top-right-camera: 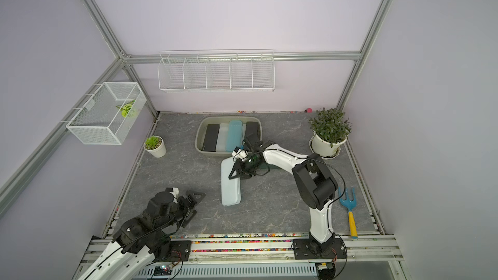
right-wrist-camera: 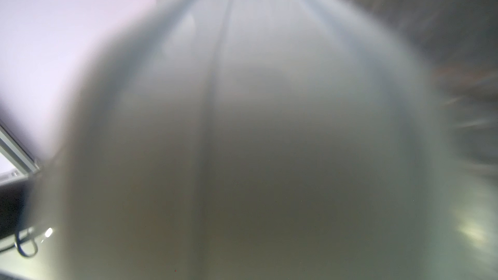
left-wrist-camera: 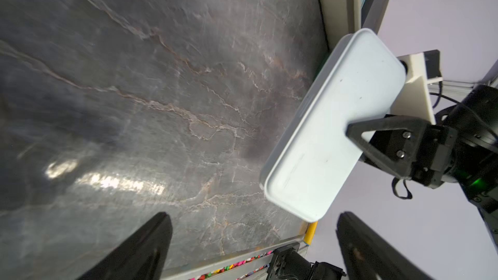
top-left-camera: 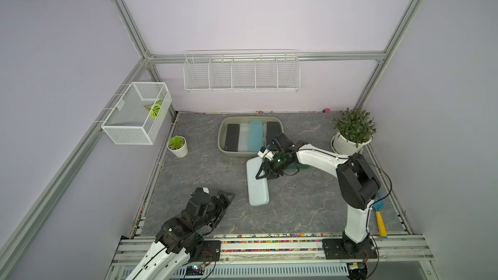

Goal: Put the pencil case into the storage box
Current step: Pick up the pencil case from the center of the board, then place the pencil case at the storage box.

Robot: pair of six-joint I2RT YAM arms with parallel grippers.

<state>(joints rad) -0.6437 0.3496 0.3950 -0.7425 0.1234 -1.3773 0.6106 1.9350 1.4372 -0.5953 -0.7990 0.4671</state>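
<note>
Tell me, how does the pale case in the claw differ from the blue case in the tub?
The pale case is whitish; the blue case is clearly blue. The pale case is outside the box, gripped near the middle of one long side by the right gripper; the blue case lies inside it among other cases. Both are long, flat and round-cornered.
</note>
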